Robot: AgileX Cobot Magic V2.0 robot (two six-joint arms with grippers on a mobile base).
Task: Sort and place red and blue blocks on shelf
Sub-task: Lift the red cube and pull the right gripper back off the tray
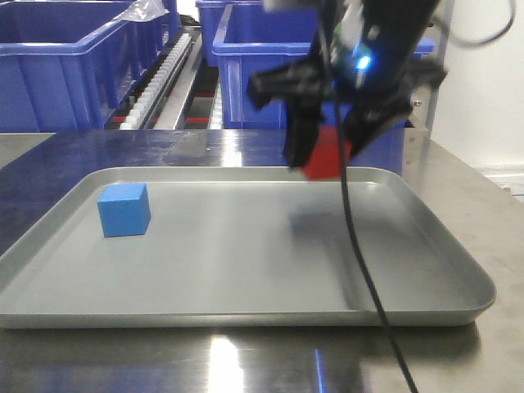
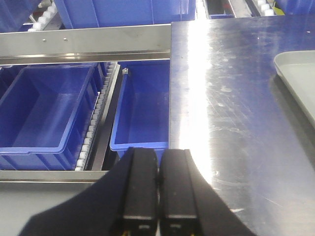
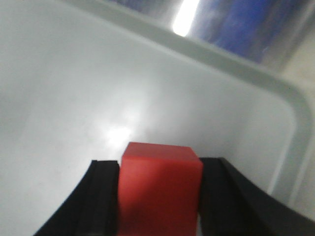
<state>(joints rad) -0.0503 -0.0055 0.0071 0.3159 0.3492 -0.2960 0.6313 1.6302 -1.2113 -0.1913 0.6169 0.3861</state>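
Carry step, seemingly. Behind, the shelf (image 1: 154,86) with blue bins (image 1: 49,82); in front, the grey tray (image 1: 246,315). Above its far right corner, right gripper (image 1: 326,154) pinching the red block (image 3: 160,191), lifted clear. Over the table (image 2: 236,98) edge, left gripper (image 2: 158,196) pressed together, empty. At tray left, blue block (image 1: 124,210) resting. Next calls for swinging shelfward, then releasing gently.
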